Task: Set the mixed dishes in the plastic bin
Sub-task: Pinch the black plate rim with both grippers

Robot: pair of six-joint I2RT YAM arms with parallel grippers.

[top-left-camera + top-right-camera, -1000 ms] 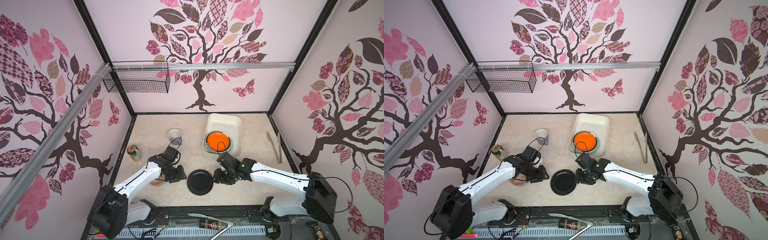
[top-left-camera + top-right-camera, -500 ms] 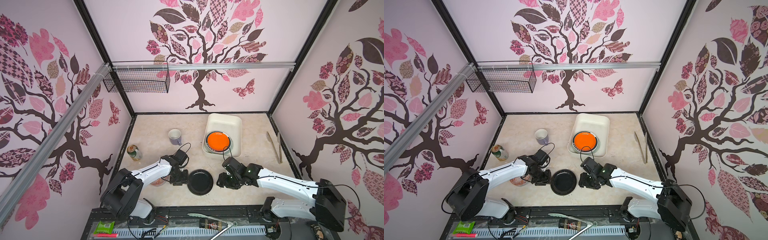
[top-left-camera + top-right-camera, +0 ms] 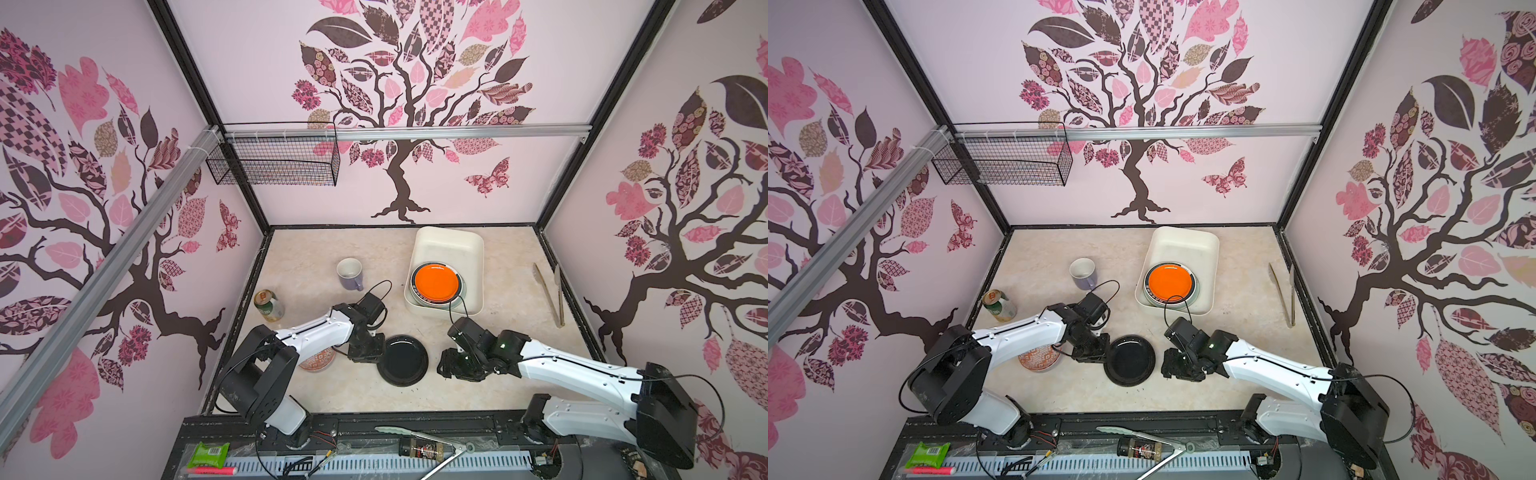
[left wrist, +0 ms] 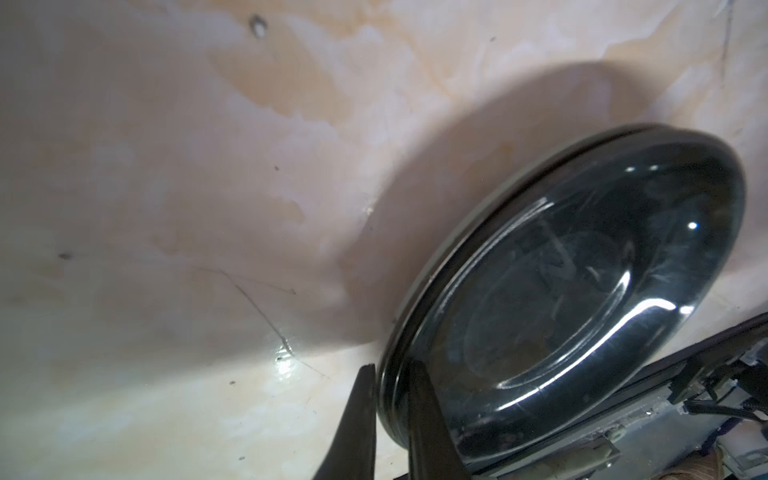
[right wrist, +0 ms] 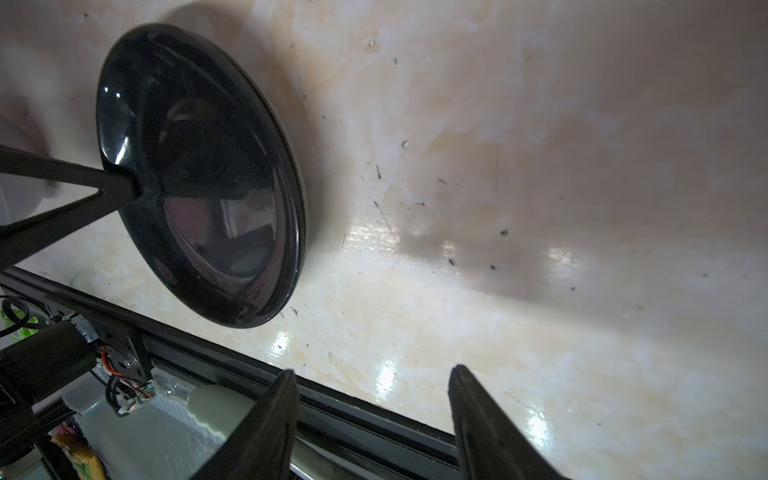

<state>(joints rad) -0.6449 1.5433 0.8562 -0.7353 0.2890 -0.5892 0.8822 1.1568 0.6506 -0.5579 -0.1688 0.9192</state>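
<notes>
– Left fingers (image 4: 360, 415) are clamped on the rim of the black plate (image 3: 402, 360), one on each face of the lip.
– Where is the plate?
– Low over the tabletop (image 3: 307, 249) near its front edge, between the two arms. The red-patterned bowl (image 3: 316, 363) lies just beside it, partly under the left arm. I cannot tell whether the plate rests flat or is tipped up.
– How will it handle?
– It looks stiff, glossy and probably slick. Held by one edge, its weight will lever against the pinch. I judge a deep bite over the raised lip is the right hold, with a slow, level carry. If it is ceramic, a slip could chip it.
– And the right fingers (image 5: 274, 424)?
– They are spread apart and hold nothing. They hang over bare tabletop just off the plate's other side.
– And the plastic bin (image 3: 449, 235)?
– It stands farther back on the right, well apart from the black plate. The orange plate (image 3: 436, 283) tops a stack inside it. The black plate should go down flat on that stack.
</notes>
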